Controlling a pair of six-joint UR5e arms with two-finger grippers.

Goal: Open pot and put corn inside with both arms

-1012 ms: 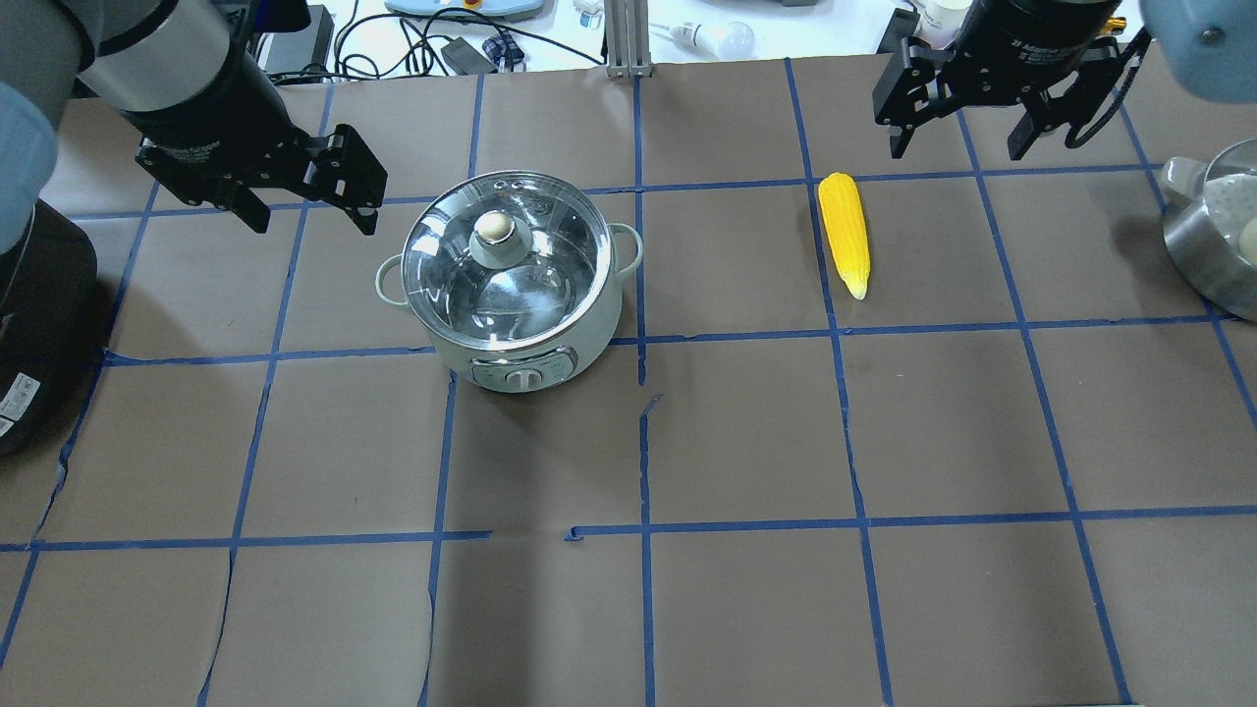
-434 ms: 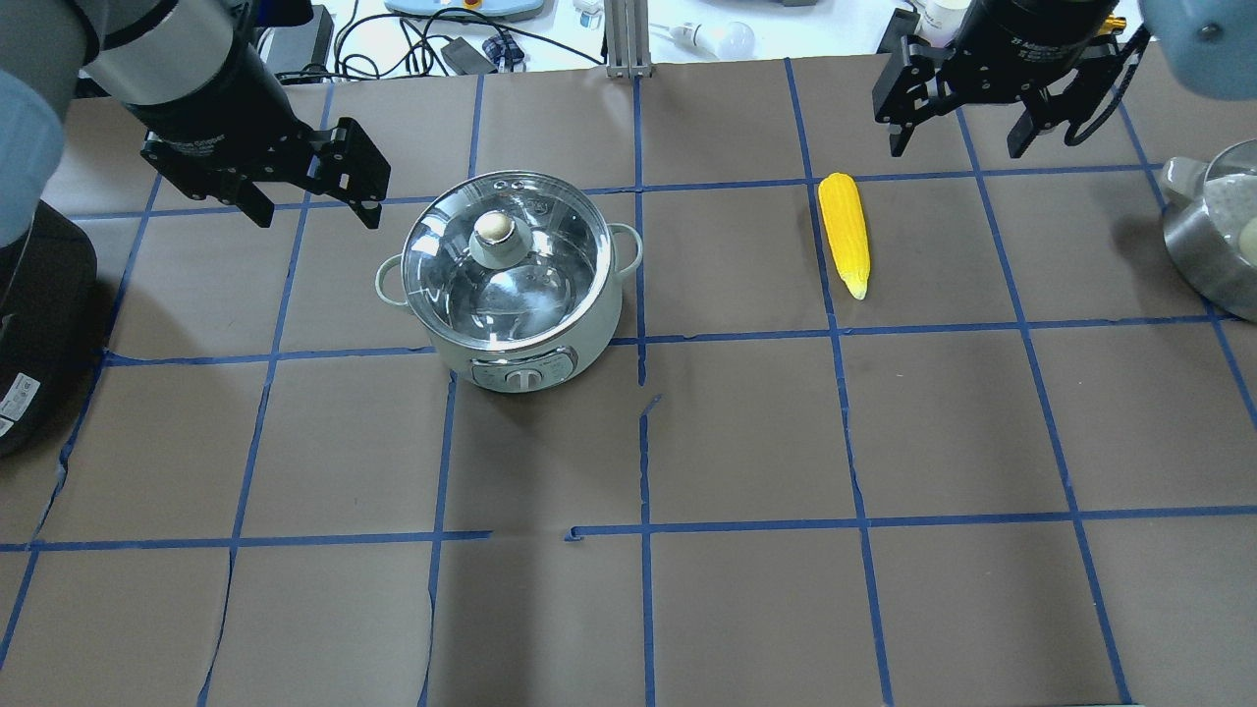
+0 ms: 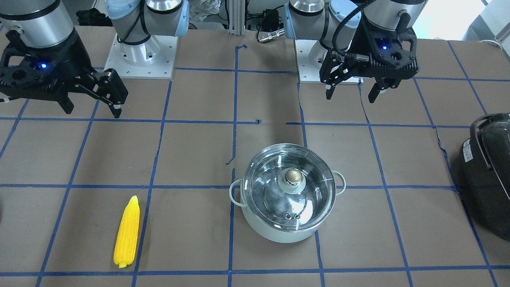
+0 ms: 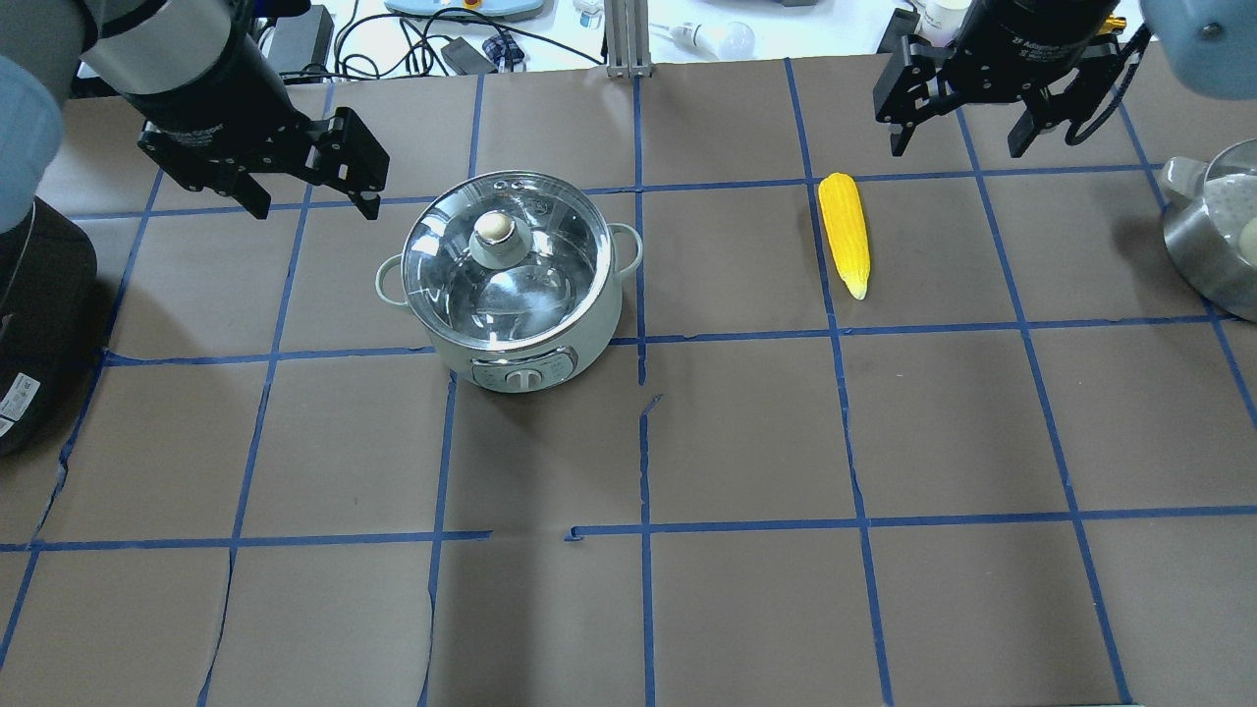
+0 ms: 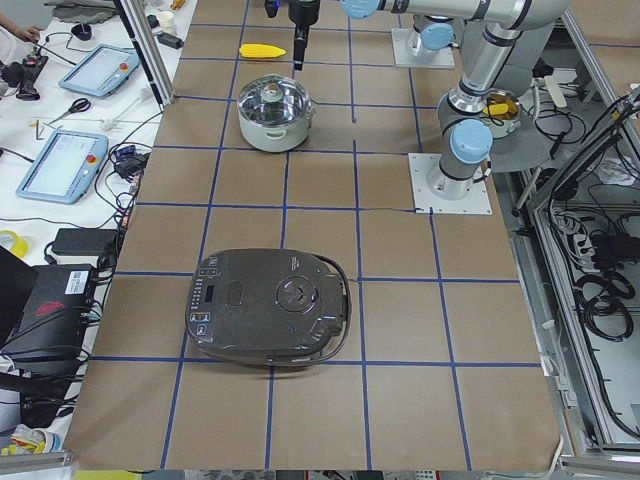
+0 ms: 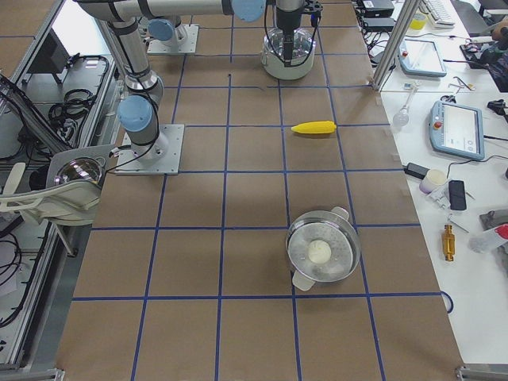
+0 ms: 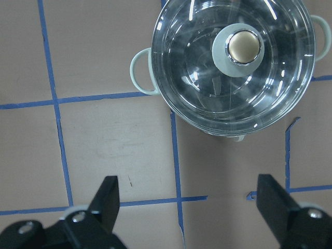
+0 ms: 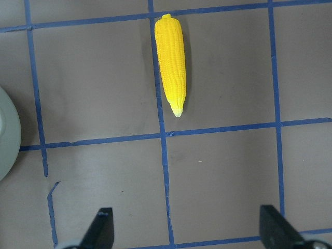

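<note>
The pale mint pot (image 4: 589,329) stands left of centre with its glass lid (image 4: 535,285) on and the brass knob (image 4: 494,228) on top; it also shows in the front view (image 3: 279,233) and the left wrist view (image 7: 233,98). The yellow corn (image 4: 845,234) lies flat on the table to the pot's right, also in the front view (image 3: 127,232) and the right wrist view (image 8: 171,62). My left gripper (image 4: 314,208) is open and empty, above the table beside the pot's far left. My right gripper (image 4: 956,149) is open and empty, beyond the corn's thick end.
A large black appliance (image 4: 39,324) sits at the left table edge. A steel pot with a white ball in it (image 4: 1213,236) sits at the right edge. Cables and tablets lie beyond the far edge. Blue tape lines grid the brown table.
My left gripper has moved slightly toward the table's far side, still open. The right gripper, pot and corn have hardly moved.
</note>
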